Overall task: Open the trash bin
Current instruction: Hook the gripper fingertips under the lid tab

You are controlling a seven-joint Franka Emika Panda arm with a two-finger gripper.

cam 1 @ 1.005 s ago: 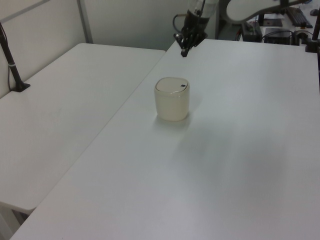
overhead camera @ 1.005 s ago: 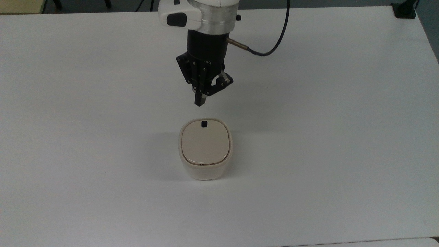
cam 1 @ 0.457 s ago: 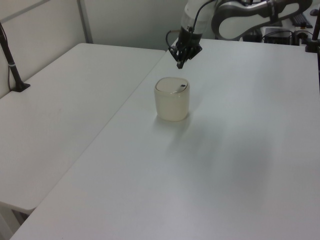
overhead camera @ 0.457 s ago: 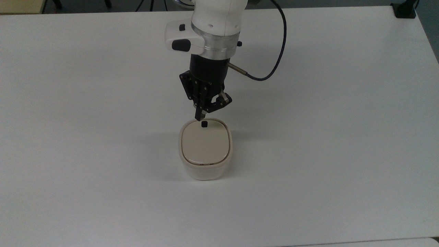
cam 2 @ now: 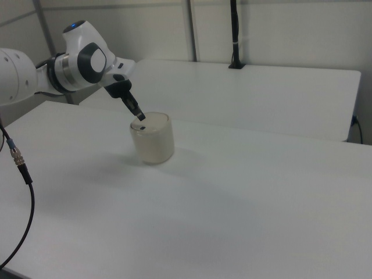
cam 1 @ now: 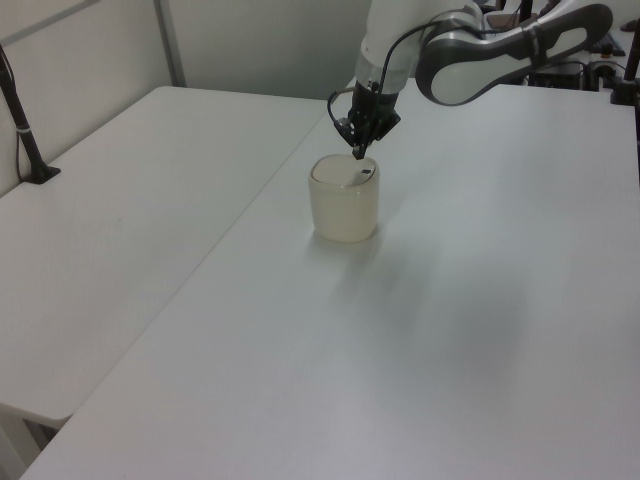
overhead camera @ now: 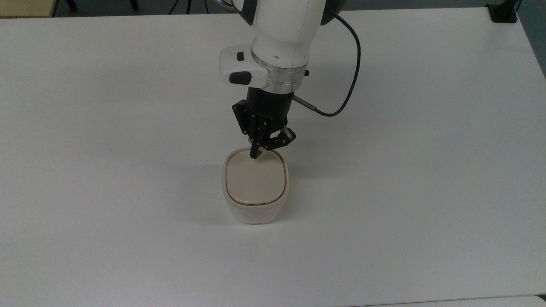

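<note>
The bin stands upright near the middle of the white counter, its rounded cream body nearest in the top view. Its beige lid lies flat and shut on the rim. At the lid's near edge in the top view a thin dark seam shows where the lid meets the body.

In the left view the bin sits close to the seam between this counter and a second counter on the left view's left. In the right view it stands toward the right view's left, with another counter behind it.

The small black button sits near the lid's far edge; in the right view it shows as a dark spot on the lid.

The gripper points down at that far edge of the lid, its tip over the spot where the button sits in the top view. In the left view the tip is just above the lid beside the button; whether it touches cannot be told. The black fingers are drawn together into one narrow point, holding nothing.

Behind the gripper the white arm rises out of the top view's upper edge. A dark cable loops from the wrist toward the top view's right.
</note>
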